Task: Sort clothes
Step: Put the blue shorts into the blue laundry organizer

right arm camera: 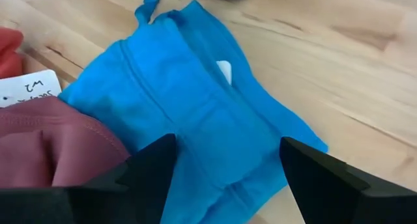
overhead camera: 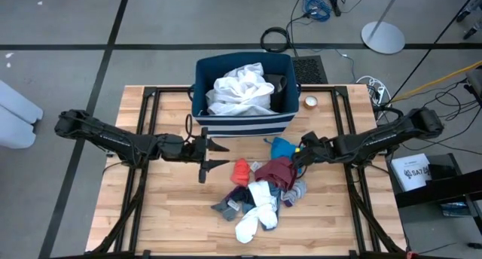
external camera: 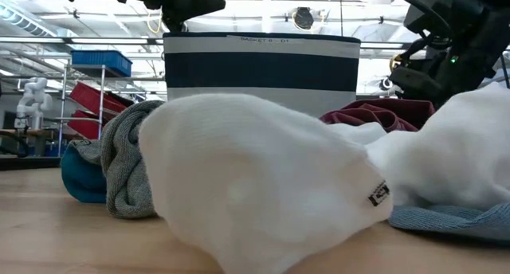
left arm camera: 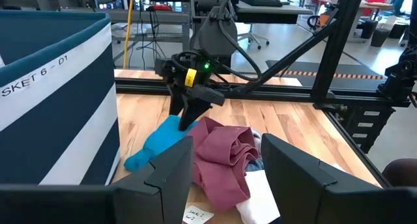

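Clothes [overhead camera: 260,191] could snag: the right gripper [right arm camera: 228,168], jaws wide and empty over the blue piece [right arm camera: 195,113], may also catch the maroon one [right arm camera: 52,142].

Bright blue garment [right arm camera: 215,120] between right gripper's fingers [right arm camera: 326,178]: soft matt knit cloth. Fingers: dark matt plastic. Table [right arm camera: 339,61] beyond: pale smooth wood.

the left arm reached in from the left edge of the counter, stretched almost level toward the middle, its left gripper [overhead camera: 218,155] held above the surface with fingers [left arm camera: 171,170] spread apart. opposite, the right arm came in from the right edge, angled slightly forward and down, its right gripper [overhead camera: 295,159] lowered near the surface, fingers [right arm camera: 148,164] parted wide.
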